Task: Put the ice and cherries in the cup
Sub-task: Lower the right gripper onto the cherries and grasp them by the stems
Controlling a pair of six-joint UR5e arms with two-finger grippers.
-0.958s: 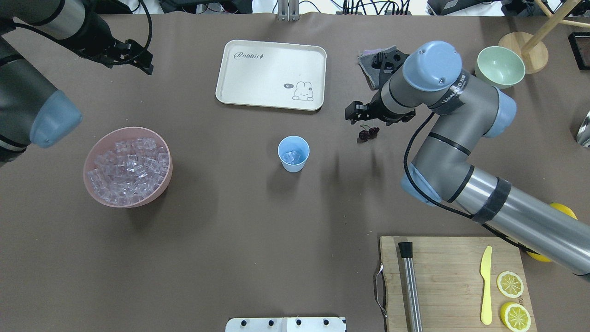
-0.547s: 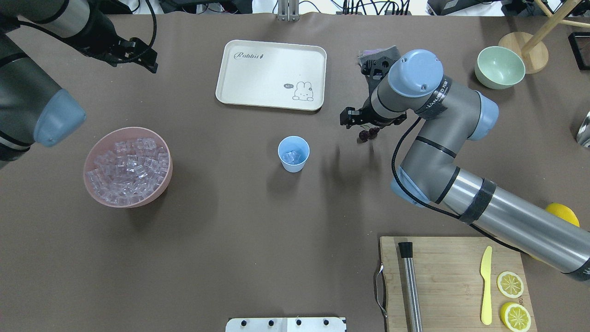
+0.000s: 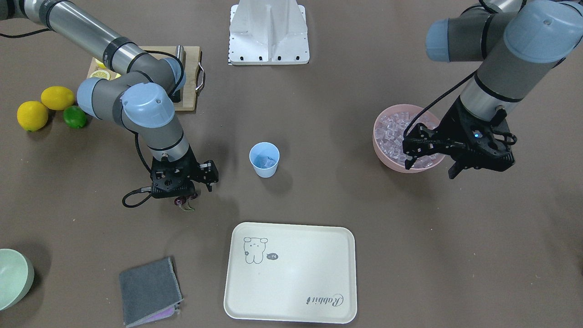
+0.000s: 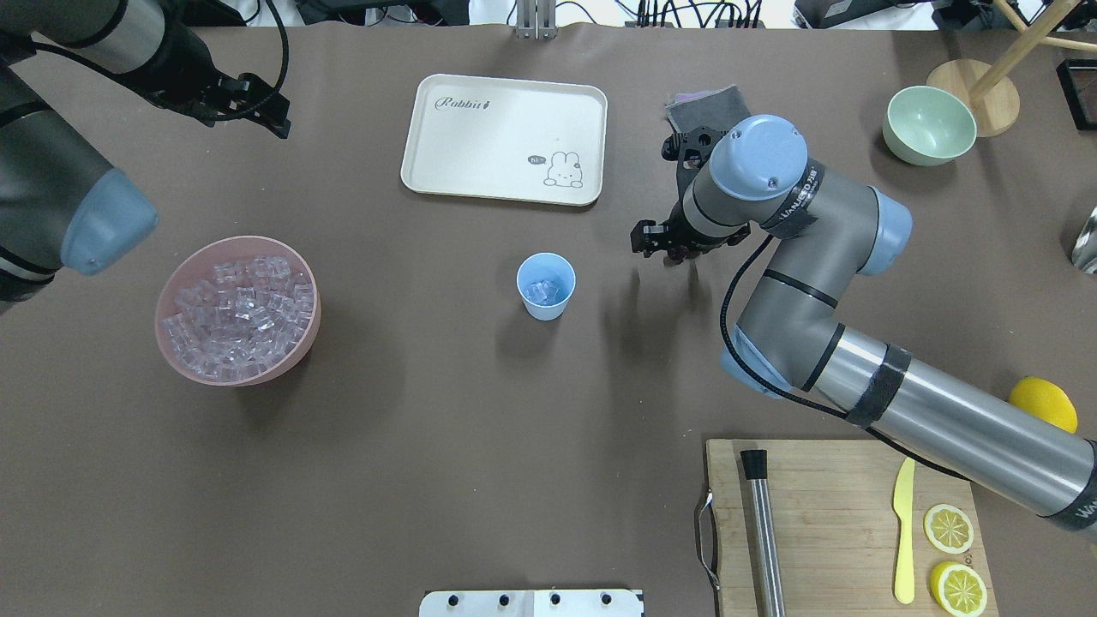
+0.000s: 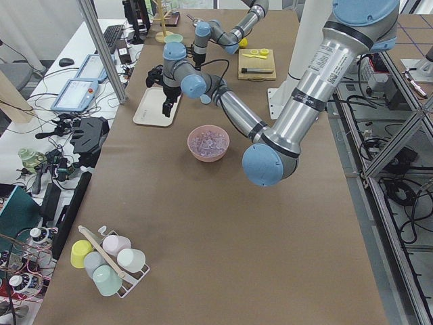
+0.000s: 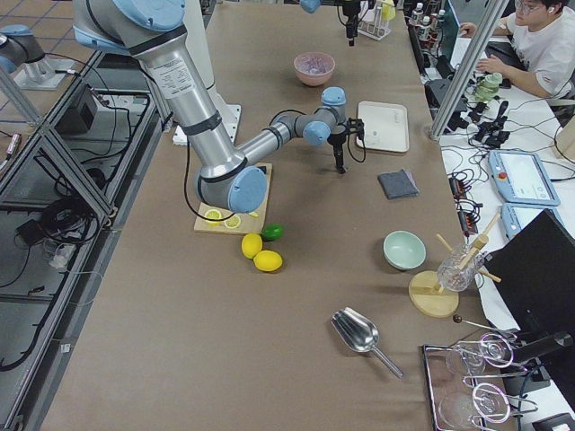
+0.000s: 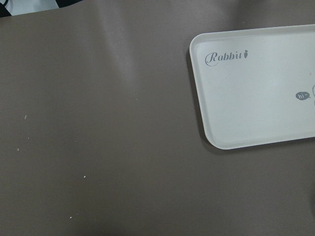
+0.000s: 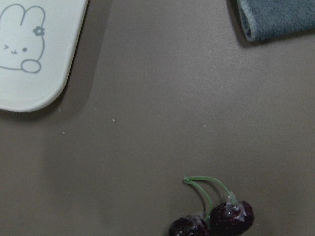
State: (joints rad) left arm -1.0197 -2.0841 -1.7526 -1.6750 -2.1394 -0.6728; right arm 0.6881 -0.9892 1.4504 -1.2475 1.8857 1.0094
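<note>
- Fingers (image 3: 408, 160) of left gripper (image 3: 430, 166) spread wide, released, hanging in front of pink bowl (image 3: 387, 161) heaped with ice (image 3: 395, 130). Front view: cup (image 3: 264, 159) mid-table, upright, some ice inside. Pink bowl at its 3 o'clock, tray (image 3: 291, 273) at 6. Right gripper (image 3: 183, 192) points down at cup's 8 o'clock, cherries (image 3: 183, 200) showing right under its tip. Pinched or only below it, cannot tell. Lemons (image 3: 57, 98) and lime (image 3: 74, 116) at 10 o'clock, grey cloth (image 3: 148, 289) at 7.
- Overhead: cup (image 4: 546, 287) central, ice cubes in it. Pink bowl (image 4: 257, 377) at 9 o'clock, well apart. Left gripper (image 4: 276, 116) at 10 o'clock, far off, fingers apart. Right gripper (image 4: 664, 250) at 2 o'clock near cup, cherries hidden under it. Cutting board (image 4: 840, 523) at 5.
- Left side view: pink bowl (image 5: 208, 154) of ice mid-table; grippers too small to judge.
- Right side view: near arm's gripper points straight down just off tray; finger state unreadable. Person (image 6: 539, 40) seated at 1 o'clock.
- Left wrist: bare brown table (image 7: 98, 147), tray corner (image 7: 256, 93) at 2 o'clock.
- Right wrist: cherries (image 8: 216, 220) lie on table at 6 o'clock by bottom edge, green stems arching toward 11. Tray corner at 10, grey cloth at 1.
</note>
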